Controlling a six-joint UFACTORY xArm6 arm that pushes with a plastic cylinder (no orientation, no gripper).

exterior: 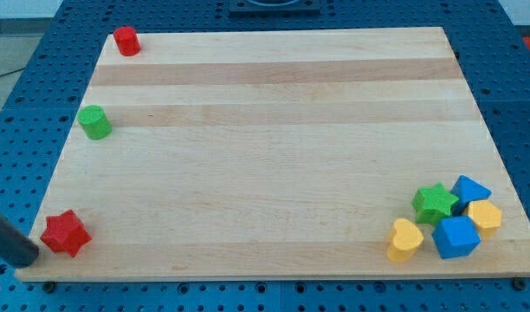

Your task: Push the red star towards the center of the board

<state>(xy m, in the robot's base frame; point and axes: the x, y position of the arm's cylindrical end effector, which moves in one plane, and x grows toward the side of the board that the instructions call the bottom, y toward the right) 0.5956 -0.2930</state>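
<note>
The red star (66, 233) lies near the board's bottom left corner. My tip (29, 257) is the lower end of the dark rod that enters from the view's left edge. It sits just left of and slightly below the red star, close to it or touching it. The wooden board (274, 156) fills most of the view, and its centre is far to the right of and above the star.
A red cylinder (126, 41) stands at the top left corner. A green cylinder (94, 122) sits on the left edge. At the bottom right cluster a green star (435, 203), a blue block (469, 190), a blue cube (456, 237), a yellow heart (405, 240) and a yellow block (485, 216).
</note>
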